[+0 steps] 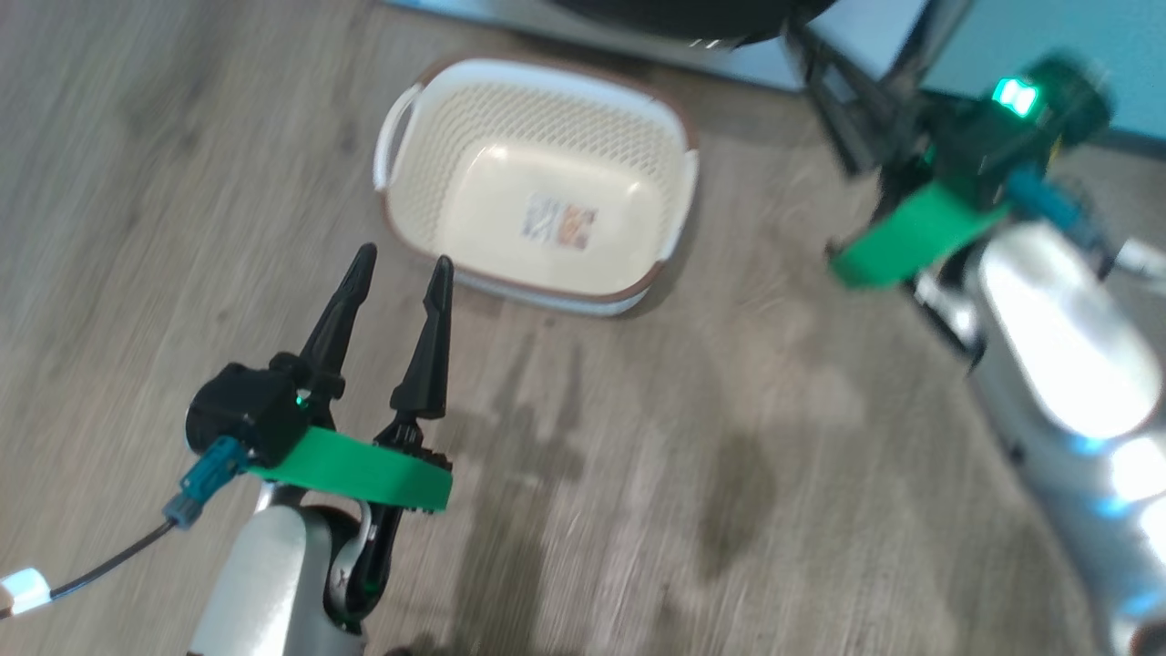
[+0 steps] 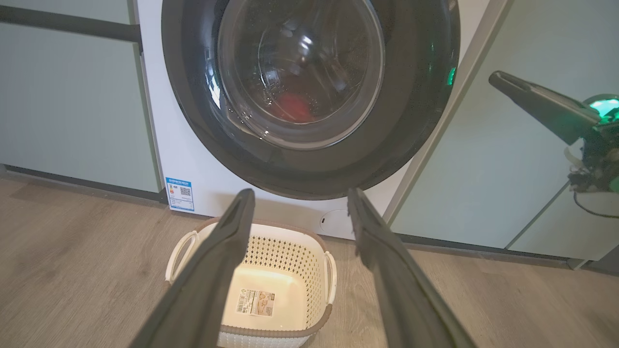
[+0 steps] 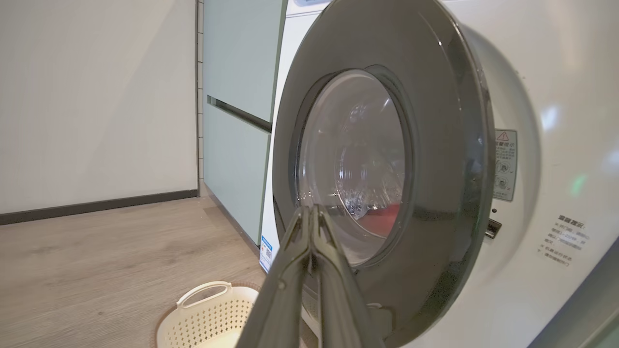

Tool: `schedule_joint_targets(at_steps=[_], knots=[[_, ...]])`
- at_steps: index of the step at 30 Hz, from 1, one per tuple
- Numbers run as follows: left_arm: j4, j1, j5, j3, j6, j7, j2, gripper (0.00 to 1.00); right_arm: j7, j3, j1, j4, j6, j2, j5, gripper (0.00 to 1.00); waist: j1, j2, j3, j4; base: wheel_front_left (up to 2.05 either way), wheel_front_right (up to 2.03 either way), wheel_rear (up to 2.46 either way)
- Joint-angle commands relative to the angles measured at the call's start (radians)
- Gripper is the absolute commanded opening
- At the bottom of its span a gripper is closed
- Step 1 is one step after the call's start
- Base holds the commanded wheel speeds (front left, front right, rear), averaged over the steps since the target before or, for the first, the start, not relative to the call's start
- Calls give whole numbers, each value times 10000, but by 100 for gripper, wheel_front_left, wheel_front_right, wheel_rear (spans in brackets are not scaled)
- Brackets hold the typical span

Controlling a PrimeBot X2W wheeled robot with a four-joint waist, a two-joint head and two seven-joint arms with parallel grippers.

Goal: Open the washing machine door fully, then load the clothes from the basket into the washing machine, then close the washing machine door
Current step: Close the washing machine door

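Basket (image 1: 492, 196) just beyond spread left jaws, door (image 3: 435, 145) ajar

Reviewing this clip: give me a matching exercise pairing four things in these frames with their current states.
Things:
1. white perforated plastic basket with brown rim
2. bright red fabric garment
3. left gripper
4. right gripper

States:
a. fingers pressed together
b. empty, on the wooden floor
c. fingers spread apart
d. behind the glass of the washing machine door

Pairs: 1-b; 2-d; 3-c; 4-a
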State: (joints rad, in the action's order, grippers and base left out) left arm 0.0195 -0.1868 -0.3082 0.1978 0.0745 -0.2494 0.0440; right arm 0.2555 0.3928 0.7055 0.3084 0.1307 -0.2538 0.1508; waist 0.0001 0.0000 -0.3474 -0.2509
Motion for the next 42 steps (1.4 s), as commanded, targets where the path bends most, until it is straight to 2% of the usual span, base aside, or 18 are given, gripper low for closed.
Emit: schedule_joint_targets(at_steps=[1, 4, 8, 18, 24, 28, 42], knots=[[-358, -212, -64, -253, -83, -124, 62, 100, 63, 185, 410, -174, 0, -34, 70, 0, -1, 0, -643, -629, 0, 0, 0], [-444, -377, -110, -30, -398, -124, 62, 100, 63, 508, 1712, 556, 0, -413, 227, 0, -1, 0, -1060, -950, 0, 0, 0], [-531, -474, -285, 227, -531, -124, 62, 100, 55, 384, 2784, 1687, 0, -620, 141, 0, -1, 0, -1287, -1183, 0, 0, 0], [-554, -615, -501, 402, -668, -124, 62, 100, -178, -282, 4577, 4521, 0, -499, -165, 0, -1, 0, -1479, -1419, 0, 0, 0], [-548, -615, -640, 539, -738, -124, 62, 100, -107, -1106, 5238, 5774, 0, -371, -405, 0, -1, 0, -1490, -1597, 0, 0, 0], [-569, -557, -707, 569, -774, -124, 62, 100, -136, -1839, 5598, 6374, 0, -52, -91, 0, -1, 0, -1540, -1654, 0, 0, 0], [-610, -625, -958, 614, -814, -124, 62, 100, -13, -4144, 7565, 7823, 0, -66, -1632, 0, -1, 0, -1932, -2019, 0, 0, 0]])
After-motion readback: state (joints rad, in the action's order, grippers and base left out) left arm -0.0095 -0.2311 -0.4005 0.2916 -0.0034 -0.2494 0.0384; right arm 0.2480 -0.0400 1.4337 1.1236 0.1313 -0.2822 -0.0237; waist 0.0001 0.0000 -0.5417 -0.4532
